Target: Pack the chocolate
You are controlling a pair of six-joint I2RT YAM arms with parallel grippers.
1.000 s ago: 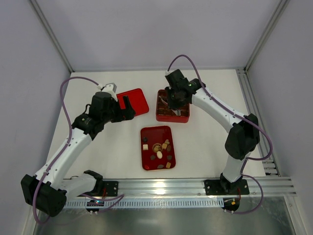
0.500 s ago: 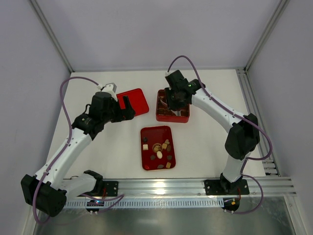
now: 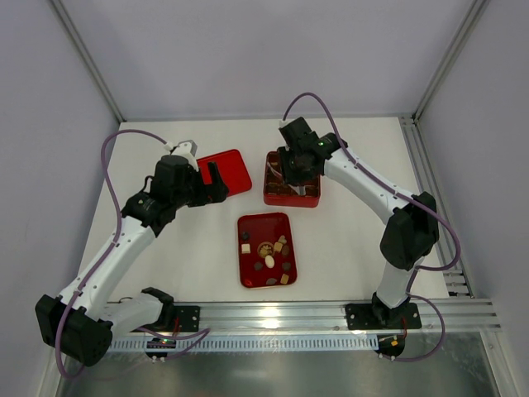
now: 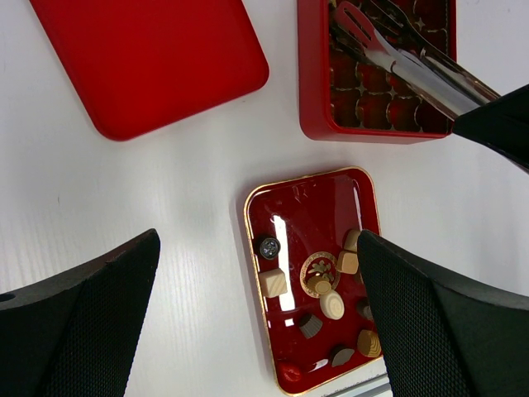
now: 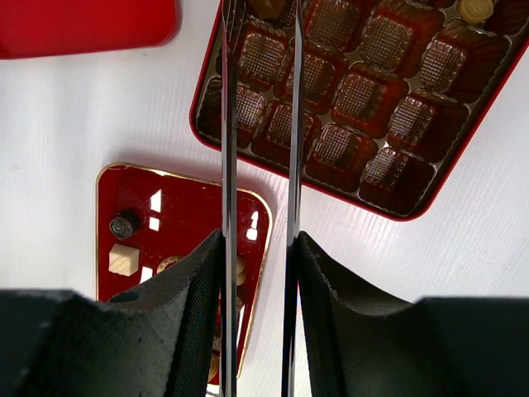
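Right gripper (image 5: 258, 256): you have it clamped on metal tongs (image 5: 229, 124), whose blades stand slightly apart. Their tips reach a dark piece at the top edge of the right wrist view; whether it is pinched, I cannot tell.
Left gripper (image 4: 258, 241): jaws spread wide, holding nothing.
Chocolate (image 4: 331, 304): loose in the gold-rimmed tray (image 4: 307, 217), lower centre of the left wrist view; a few pieces sit in the red box (image 5: 361, 95).
Handling: probably light, hard, smooth and easily marked; pinch each piece gently across its sides.
Right arm: rises from the lower right of the top view, wrist tipped over the box's back right part.
Left arm: stretched from the lower left, poised left of the box.
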